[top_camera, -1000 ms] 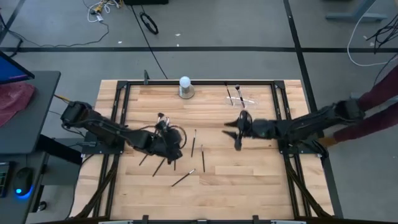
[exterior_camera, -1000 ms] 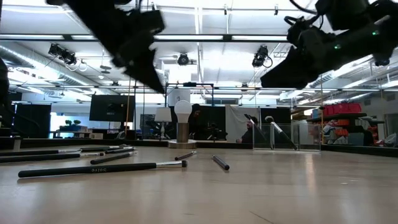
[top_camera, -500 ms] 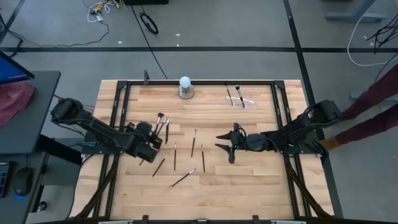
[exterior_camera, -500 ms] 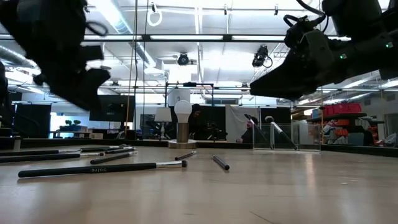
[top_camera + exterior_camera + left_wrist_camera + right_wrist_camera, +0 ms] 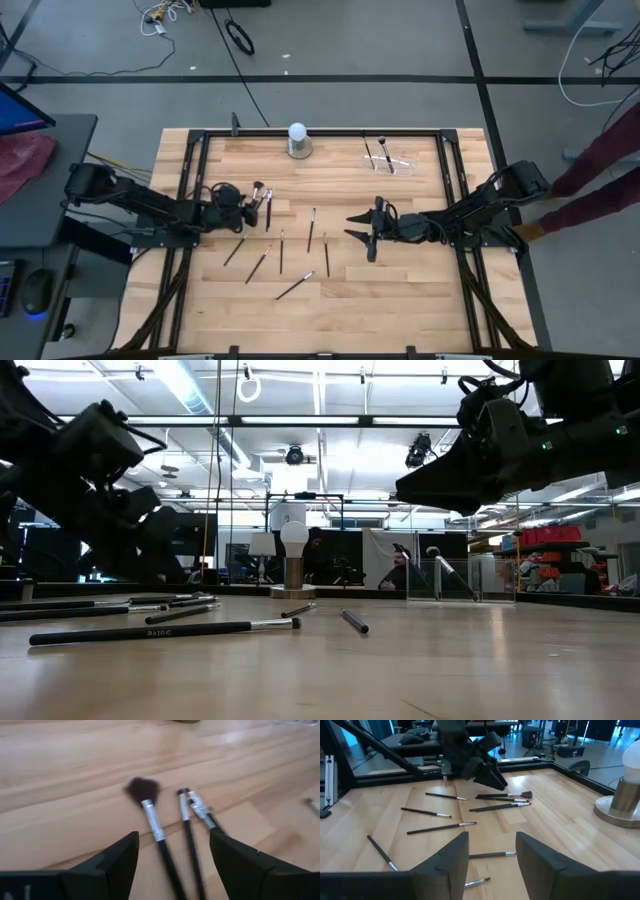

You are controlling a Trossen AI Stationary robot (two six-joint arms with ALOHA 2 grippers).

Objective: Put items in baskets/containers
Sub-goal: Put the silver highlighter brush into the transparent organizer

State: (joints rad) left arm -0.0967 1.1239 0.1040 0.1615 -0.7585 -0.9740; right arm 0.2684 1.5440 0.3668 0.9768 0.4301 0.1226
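Wide wooden table (image 5: 400, 300), and at its far side, well beyond the right claw (image 5: 362, 232), sits the clear holder (image 5: 388, 158) with a couple of brushes already leaning in it. The right claw hovers above the boards with fingers spread and nothing between them, loose brushes (image 5: 441, 827) strewn ahead of it. The left claw (image 5: 172, 857) hangs low, jaws wide apart, nothing pinched, and a cluster of three brushes (image 5: 186, 822) lies just in front of its tips. The fluffy-headed brush (image 5: 151, 817) runs straight between the fingers. These look featherlight, stiff and thin, likely to roll or skid on the wood. Best to pinch mid-handle, below the silver ferrule (image 5: 152, 821), sparing the soft bristles.
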